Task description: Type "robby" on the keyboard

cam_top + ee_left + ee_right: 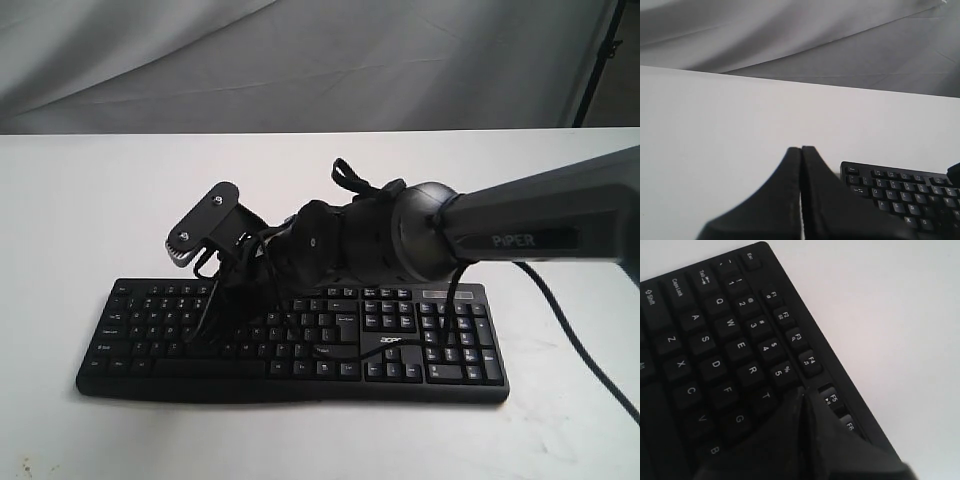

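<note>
Keyboard [715,347] beneath right gripper [801,396] — jaws pressed together, tip beside 5 key [781,373].

Soft, even light washes the white tabletop [80,220] nearly featureless. The full-size black plastic keyboard [140,330] casts a thin front-edge shadow. The black right gripper [801,396] blurs close to its lens.

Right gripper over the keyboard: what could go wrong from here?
1. The shut right gripper has its tip beside T, not over R; pressing down now would likely hit the wrong key.
2. Loose cables dangle over the keyboard; they might snag or press keys.
</note>
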